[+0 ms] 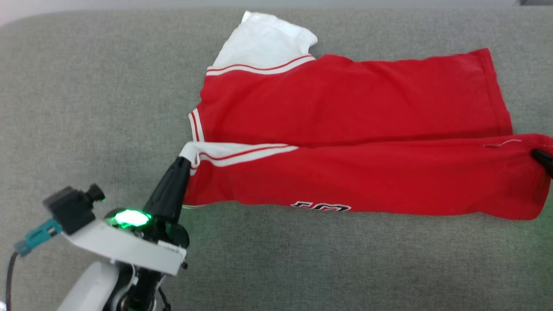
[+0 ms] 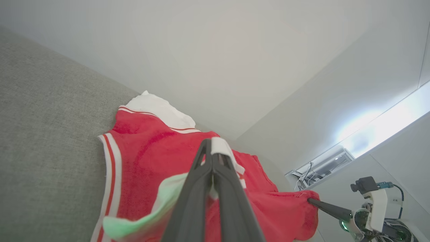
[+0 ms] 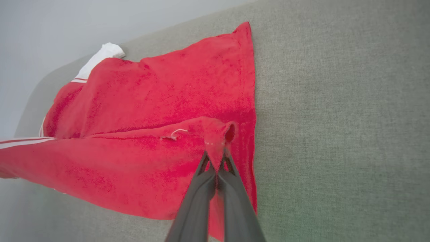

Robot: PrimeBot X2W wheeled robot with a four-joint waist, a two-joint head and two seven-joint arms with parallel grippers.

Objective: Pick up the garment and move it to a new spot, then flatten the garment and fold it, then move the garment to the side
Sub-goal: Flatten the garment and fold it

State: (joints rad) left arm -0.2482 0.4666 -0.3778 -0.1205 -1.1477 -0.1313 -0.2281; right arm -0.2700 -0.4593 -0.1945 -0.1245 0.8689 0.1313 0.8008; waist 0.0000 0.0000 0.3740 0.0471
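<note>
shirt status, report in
Both shut on shirt: left claw at the white sleeve trim, right claw at a hem corner. Near edge drawn over the shirt's middle. Nothing blocking.

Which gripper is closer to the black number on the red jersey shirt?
Left. The left gripper pinches the red jersey shirt by its white sleeve, nearer the black number; the right gripper grips the hem corner, farther.

Grey surface (image 1: pixel 86 108) open left and front of garment (image 1: pixel 345 103); garment spans middle; wall (image 2: pixel 201 50) just beyond far edge
</note>
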